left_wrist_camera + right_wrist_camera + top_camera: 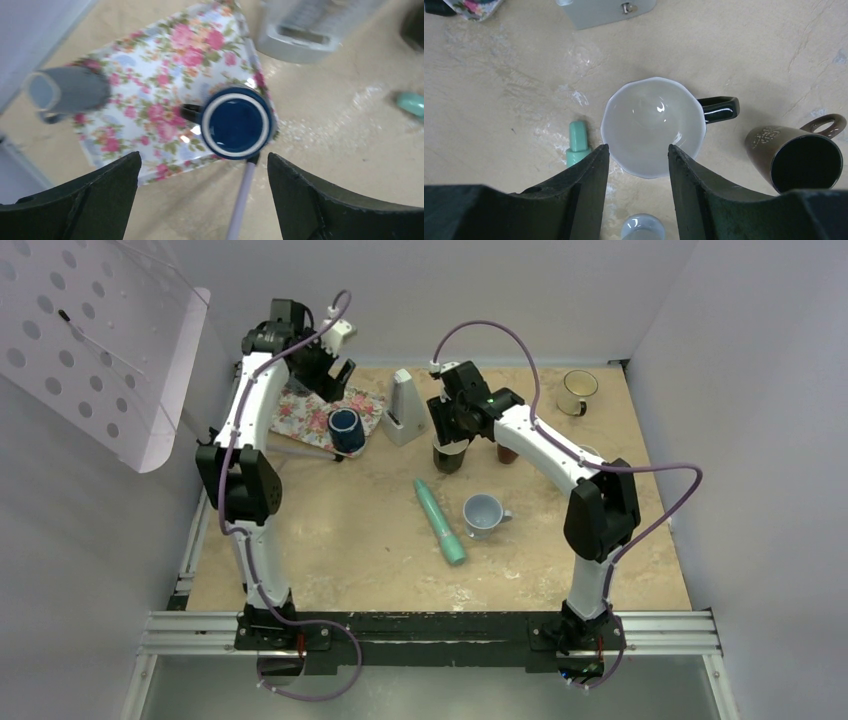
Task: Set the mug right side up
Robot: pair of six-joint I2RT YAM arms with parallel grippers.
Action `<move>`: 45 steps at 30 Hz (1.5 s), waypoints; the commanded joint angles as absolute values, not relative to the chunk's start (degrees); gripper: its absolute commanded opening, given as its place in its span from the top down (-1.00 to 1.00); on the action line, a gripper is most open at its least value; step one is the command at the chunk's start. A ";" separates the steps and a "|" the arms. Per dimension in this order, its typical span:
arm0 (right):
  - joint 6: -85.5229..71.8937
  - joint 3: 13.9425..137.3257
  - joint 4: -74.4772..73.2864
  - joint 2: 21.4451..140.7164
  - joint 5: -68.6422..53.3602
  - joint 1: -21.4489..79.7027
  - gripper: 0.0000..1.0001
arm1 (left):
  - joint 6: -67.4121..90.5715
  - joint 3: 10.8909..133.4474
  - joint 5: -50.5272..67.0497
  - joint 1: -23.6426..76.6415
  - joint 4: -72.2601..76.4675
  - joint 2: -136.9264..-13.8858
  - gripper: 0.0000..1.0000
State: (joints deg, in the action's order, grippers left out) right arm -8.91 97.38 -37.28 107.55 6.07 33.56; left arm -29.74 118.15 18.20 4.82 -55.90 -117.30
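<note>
Starting at the floral tray [165, 65], a grey mug [70, 92] seems to lie on its side on the tray's left part, though the blur there leaves that uncertain. At the tray's right corner stands the blue mug [235, 122], mouth down, the pale foot ring of its base showing and its dark handle pointing back over the tray. By the look of it, it is upside down. The left gripper [202, 160] hangs above it with jaws spread wide, holding nothing. The mug looks glazed, so I judge it stiff, slick, fairly weighty and apt to chip. The best hold would be around the outside of the body, clear of the handle. It sits at the tray's very edge, so a nudge could tip it off, and a lilac rod [240, 200] lies just beside it. Right of the tray come a grey wedge-shaped box [405, 408], then the right gripper [638, 150], jaws half spread over a white-lined cup [651, 125] and pinching nothing, with a brown mug [794, 155] just beside that cup. Nearer the arms from the tray the table [330, 550] gives open room, as far as a teal tube [440, 520] and a pale mug [483, 513].
</note>
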 commanded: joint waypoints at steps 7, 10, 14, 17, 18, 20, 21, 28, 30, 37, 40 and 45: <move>-8.61 95.19 -35.07 104.62 5.18 34.08 0.00 | 2.74 134.31 4.96 3.75 -58.76 -129.64 -1.00; -8.33 95.89 -35.59 105.13 5.19 34.07 0.00 | 18.38 134.76 2.14 3.69 -56.94 -131.41 -0.85; -7.93 96.50 -37.22 105.42 6.95 34.10 0.00 | 28.16 133.86 -1.75 3.99 -54.05 -133.98 -0.71; -8.38 95.41 -37.36 104.83 7.31 34.05 0.00 | 29.62 133.16 -4.00 3.87 -53.65 -135.40 -0.70; -8.47 95.04 -37.32 104.65 7.30 34.03 0.00 | 30.03 132.46 -4.00 3.87 -53.89 -135.70 -0.69; -8.61 94.60 -37.55 104.59 7.36 34.12 0.00 | 31.28 130.37 -2.57 3.87 -54.33 -136.35 -0.65; -8.63 94.55 -37.78 104.66 7.42 34.14 0.01 | 31.79 129.41 -1.61 3.91 -54.45 -136.82 -0.63; -8.23 95.81 -39.52 105.03 8.36 34.18 0.00 | 32.02 127.77 2.66 3.90 -54.27 -139.01 -0.55; -8.15 96.17 -39.71 105.15 8.36 34.17 0.01 | 31.60 127.88 3.63 3.87 -53.90 -139.23 -0.50; -8.15 97.62 -40.85 105.59 8.38 34.18 0.00 | 30.63 127.90 7.39 3.70 -52.73 -139.93 0.21; -8.30 97.33 -40.87 105.09 8.52 34.17 0.00 | 29.46 127.92 8.19 3.69 -52.73 -139.79 0.55; -8.58 97.32 -41.01 104.15 8.80 34.19 0.00 | 26.30 128.98 10.78 3.74 -52.50 -139.14 1.00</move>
State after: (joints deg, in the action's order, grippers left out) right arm -8.80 95.02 -40.12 107.46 7.09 33.76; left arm 30.15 128.31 7.49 3.73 -51.40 -138.74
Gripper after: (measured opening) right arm 0.498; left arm 0.131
